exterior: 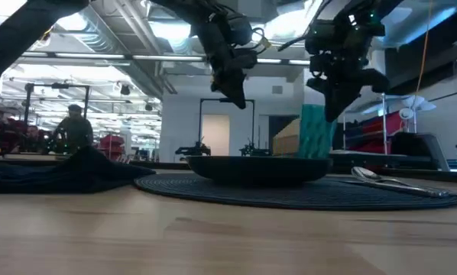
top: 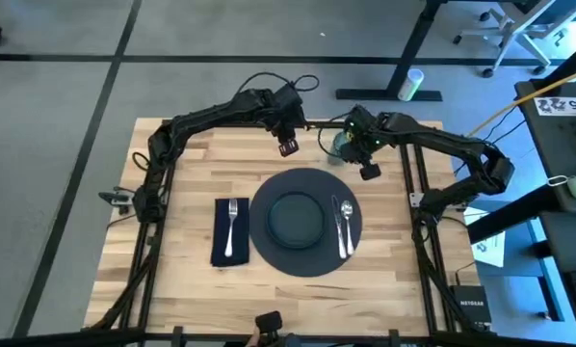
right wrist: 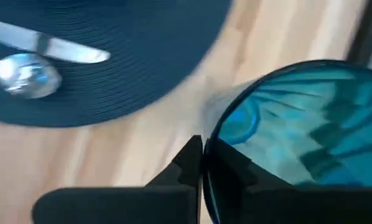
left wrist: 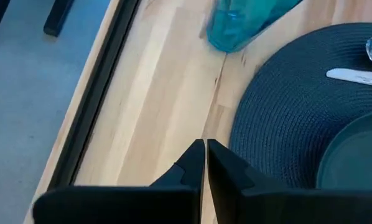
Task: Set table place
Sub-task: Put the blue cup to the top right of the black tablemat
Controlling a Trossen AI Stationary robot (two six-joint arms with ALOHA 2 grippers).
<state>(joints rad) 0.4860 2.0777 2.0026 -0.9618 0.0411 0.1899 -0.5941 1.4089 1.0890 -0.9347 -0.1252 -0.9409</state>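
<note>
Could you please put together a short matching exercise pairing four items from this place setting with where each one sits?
Things:
1. fork
2. plate
3. spoon
4. cup

Places:
A. in the centre of the charger
B. on the bare table, beyond the charger's far edge
C. on the napkin
D. on the charger, right of the plate

Pairs: 1-C, 2-A, 3-D, 4-B
</note>
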